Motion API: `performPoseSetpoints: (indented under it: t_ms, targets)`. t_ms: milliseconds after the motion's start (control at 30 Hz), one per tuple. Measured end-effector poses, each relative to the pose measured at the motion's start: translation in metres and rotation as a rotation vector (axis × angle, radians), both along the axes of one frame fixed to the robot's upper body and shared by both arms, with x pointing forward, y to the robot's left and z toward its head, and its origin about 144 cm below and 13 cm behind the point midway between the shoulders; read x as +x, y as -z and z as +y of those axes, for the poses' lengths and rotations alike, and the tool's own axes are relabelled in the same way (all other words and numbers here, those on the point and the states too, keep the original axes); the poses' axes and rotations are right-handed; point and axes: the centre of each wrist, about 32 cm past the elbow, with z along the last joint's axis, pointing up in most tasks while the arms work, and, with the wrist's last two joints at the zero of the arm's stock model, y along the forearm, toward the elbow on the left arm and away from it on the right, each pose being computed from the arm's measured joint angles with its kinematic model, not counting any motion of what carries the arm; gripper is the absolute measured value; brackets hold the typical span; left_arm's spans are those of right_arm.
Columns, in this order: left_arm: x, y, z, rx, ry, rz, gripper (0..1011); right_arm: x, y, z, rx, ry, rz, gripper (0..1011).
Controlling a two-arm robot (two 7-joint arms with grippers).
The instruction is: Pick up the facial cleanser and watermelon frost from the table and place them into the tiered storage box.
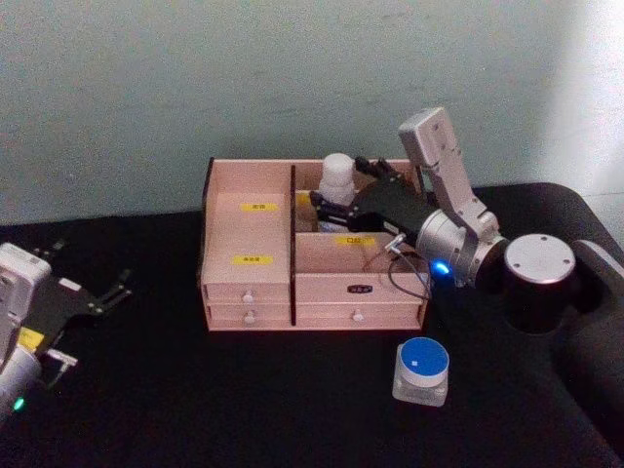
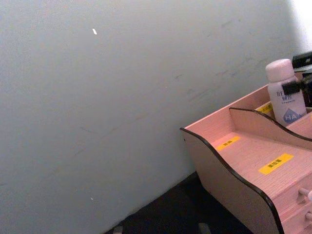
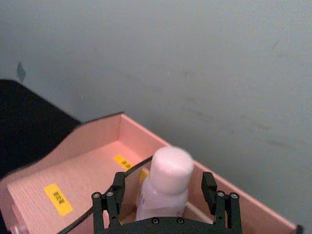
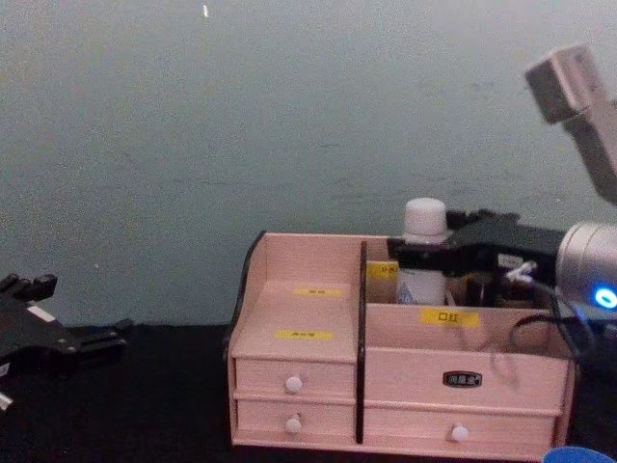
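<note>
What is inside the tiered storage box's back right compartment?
The facial cleanser, upright, between the right gripper's open fingers. Its base is hidden behind the compartment's front wall.

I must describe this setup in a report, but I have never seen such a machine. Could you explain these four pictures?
This is a robot with two arms, each ending in a gripper, a two-fingered clamp. One picture looks down from its head, one looks across from its chest, and one comes from each wrist. On the black table stands the tiered storage box, a pink organizer with drawers. The right gripper reaches into its rear compartment; its open fingers flank the facial cleanser, a white bottle standing there, with gaps on both sides. The watermelon frost, a blue-lidded jar, sits on the table before the box. The left gripper rests open at the left, holding nothing.
</note>
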Motion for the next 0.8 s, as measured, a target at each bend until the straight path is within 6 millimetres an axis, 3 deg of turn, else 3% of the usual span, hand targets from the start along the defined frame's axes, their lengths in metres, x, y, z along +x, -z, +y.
performPoseSetpoints:
  t_ms: [433, 800]
  targets:
    - [0.000, 0.000, 0.000, 0.000, 0.000, 0.000, 1002, -0.035, -0.021, -0.027, 0.055, -0.033, -0.070, 1000]
    - [0.000, 0.000, 0.000, 0.000, 0.000, 0.000, 1001, -0.091, -0.022, -0.074, 0.029, -0.121, -0.027, 1000]
